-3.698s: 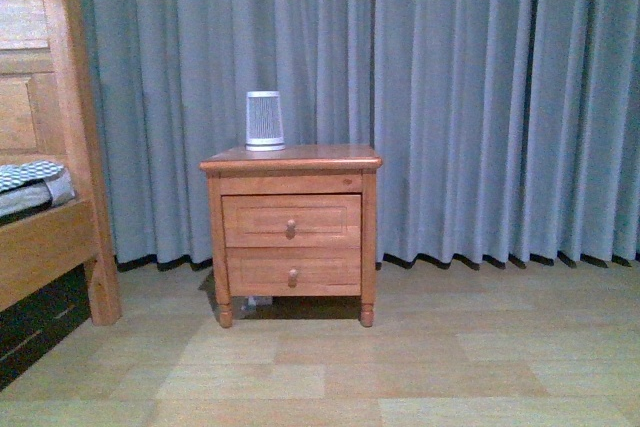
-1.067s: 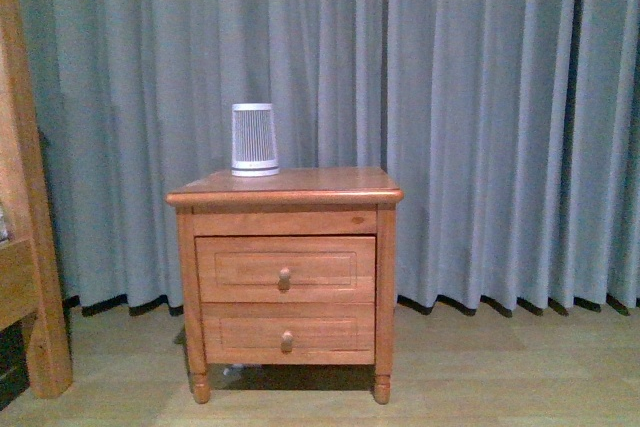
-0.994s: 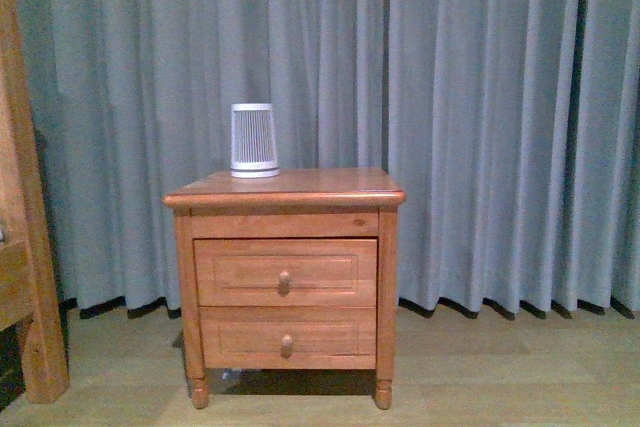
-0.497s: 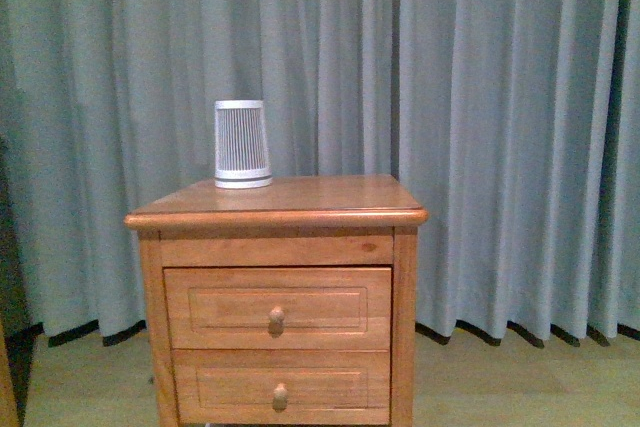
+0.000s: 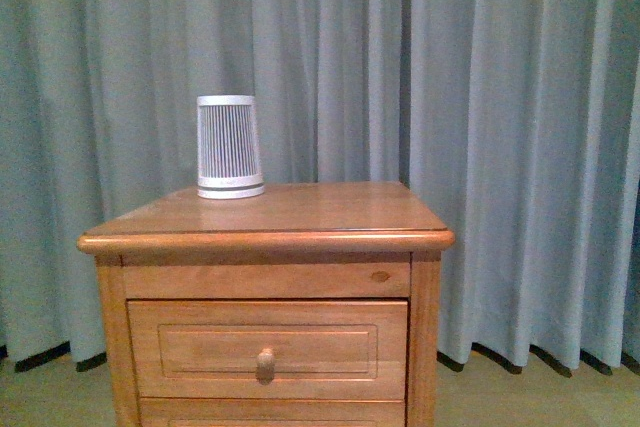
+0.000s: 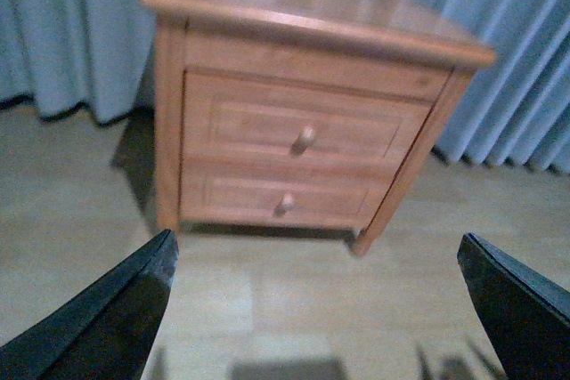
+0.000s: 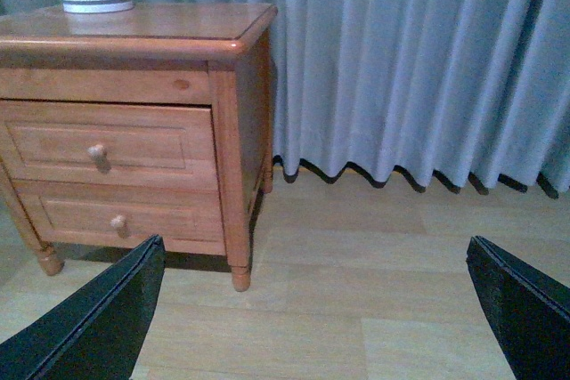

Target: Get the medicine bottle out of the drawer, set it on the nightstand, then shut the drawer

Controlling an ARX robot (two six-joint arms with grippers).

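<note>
The orange-brown nightstand (image 5: 300,222) fills the lower front view, close ahead. Its upper drawer (image 5: 268,347) is shut, with a round knob (image 5: 265,364). The medicine bottle is hidden. In the left wrist view the nightstand (image 6: 338,15) and the shut drawer (image 6: 307,126) lie ahead of my open left gripper (image 6: 316,309), well apart from it. My right gripper (image 7: 316,309) is open over bare floor, and in its view the nightstand (image 7: 160,28) and drawer (image 7: 107,144) are off to one side. Neither gripper holds anything.
A ribbed white-grey tapered cylinder (image 5: 229,147) stands on the nightstand's back left. The lower drawer (image 6: 285,198) is shut too. Grey-blue curtains (image 5: 500,127) hang behind. Pale wood flooring (image 7: 356,273) spreads in front of and beside the cabinet.
The nightstand has grown larger and closer in the front view, and the bed frame has slid out of view on the left. Most of the lower drawer has dropped below the picture's edge.
</note>
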